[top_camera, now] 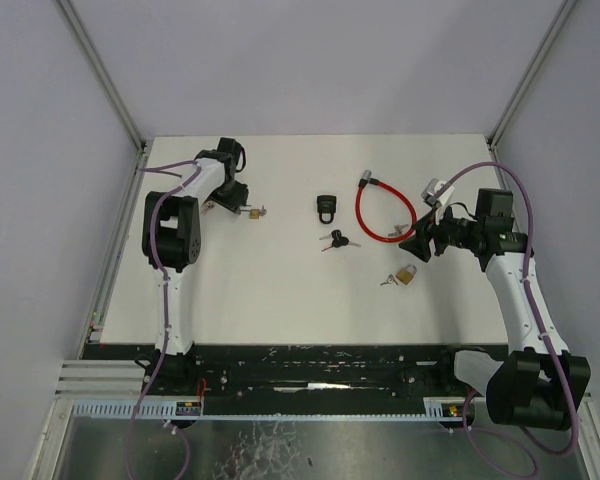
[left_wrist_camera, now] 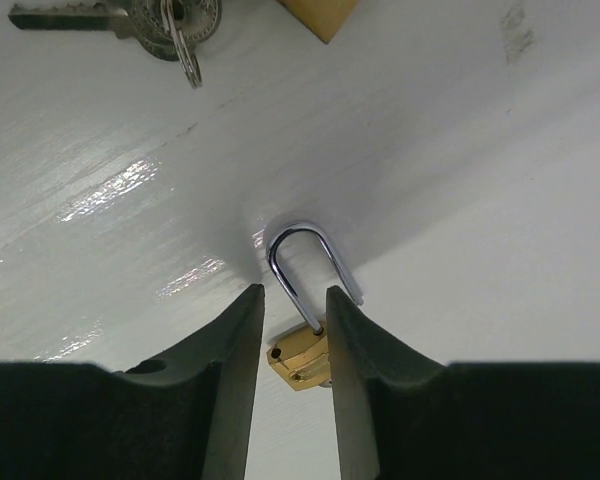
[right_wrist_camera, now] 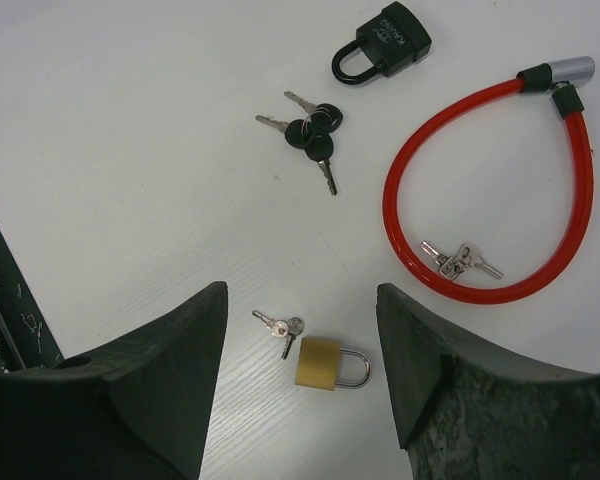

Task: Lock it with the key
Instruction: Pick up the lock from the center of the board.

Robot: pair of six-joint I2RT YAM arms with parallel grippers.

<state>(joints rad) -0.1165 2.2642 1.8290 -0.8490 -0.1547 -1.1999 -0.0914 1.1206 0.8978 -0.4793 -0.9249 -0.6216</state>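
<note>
**Left gripper**: jaws narrowly apart, flanking the small brass padlock; whether they actually pinch it is unclear.
**Small brass padlock:** lies on the worktop. Its long axis runs along the gap, steel shackle pointing away from the wrist, body toward it.
**Key**: beyond the shackle, well apart.
**Right gripper**: jaws wide apart, holding nothing, above a second brass padlock.

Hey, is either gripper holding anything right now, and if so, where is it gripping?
The right gripper holds nothing, jaws open. The left gripper straddles the small brass padlock where shackle meets body; whether it is clamped cannot be told.
</note>
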